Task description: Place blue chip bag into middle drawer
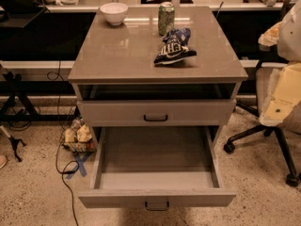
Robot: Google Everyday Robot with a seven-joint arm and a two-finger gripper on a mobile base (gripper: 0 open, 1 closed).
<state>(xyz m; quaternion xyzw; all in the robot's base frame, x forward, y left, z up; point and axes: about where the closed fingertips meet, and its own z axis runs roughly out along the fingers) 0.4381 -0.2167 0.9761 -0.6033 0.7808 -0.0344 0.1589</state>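
The blue chip bag (175, 47) lies on the right part of the grey cabinet top (122, 51), just in front of the green soda can (166, 18). The middle drawer (113, 199) is pulled far out towards me and nothing lies inside it. Its dark handle (156, 205) sits at the centre of its front. The drawer above (113, 113) is shut. My gripper is in view. Its pale, bulky shape shows at the right edge, well apart from the bag.
A white bowl (114, 13) stands at the back left of the cabinet top. An office chair base with castors (263, 135) is on the floor to the right. Cables and a small pile of clutter (77, 136) lie to the left of the cabinet.
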